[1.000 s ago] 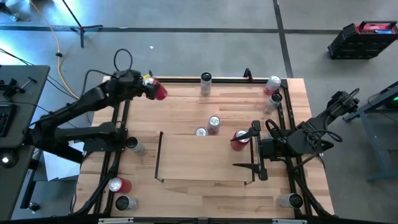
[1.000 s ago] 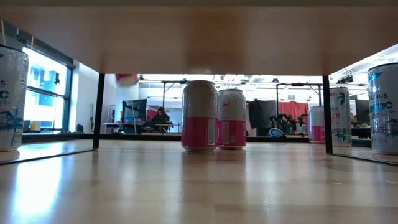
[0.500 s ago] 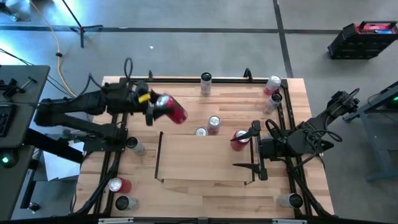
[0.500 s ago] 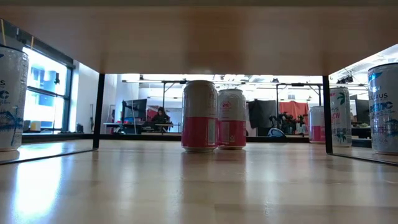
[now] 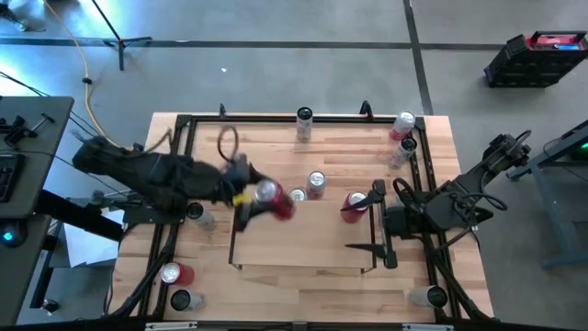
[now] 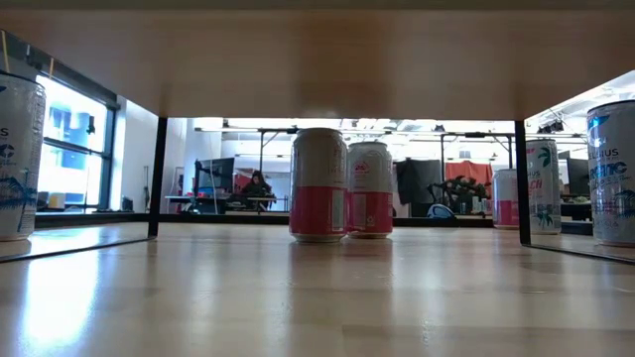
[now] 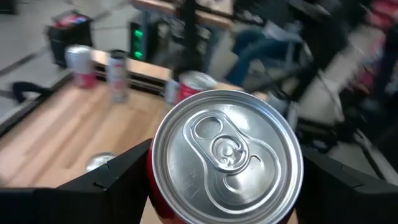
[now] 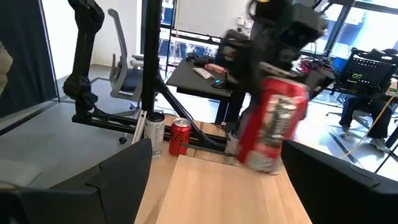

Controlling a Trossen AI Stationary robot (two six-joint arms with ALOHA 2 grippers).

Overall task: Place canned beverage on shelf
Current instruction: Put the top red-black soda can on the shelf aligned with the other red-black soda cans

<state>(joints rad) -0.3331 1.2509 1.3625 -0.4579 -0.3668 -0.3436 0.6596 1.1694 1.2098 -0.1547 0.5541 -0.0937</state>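
A: Grey floor all round; wood table (image 5: 303, 285) mid-frame in the high view, black frame at its edges. Left gripper (image 5: 260, 196)?

B: Left of centre in the high view, over the shelf's (image 5: 303, 241) upper-left corner. Fingers (image 7: 109, 180) spread wide and clamped on a red can (image 5: 273, 198), one either side of it. Left wrist view shows the can's silver lid dead centre between them.

A: Can upright?

B: Tilted, going by the high and right wrist views. Off the wood, I think; cannot confirm from above.

A: Right gripper (image 5: 376, 218)?

B: Right of centre, at the shelf's right rail. Fingers wide apart, nothing between them. A silver-topped red can (image 5: 355, 204) stands just beside the upper finger; touching or not, cannot tell.

A: Hidden or unclear?

B: Held can is motion-blurred, label unreadable. Low view shows neither gripper. Shelf bay itself holds no can that I can see from above.

A: Count.

B: High view, eleven cans: one held, two at centre above the shelf, one by the right gripper, one at top centre, two at top right, one at mid-left, two at lower left, one at lower right. Two arms. One person (image 6: 257, 185) seated far back in the low view.
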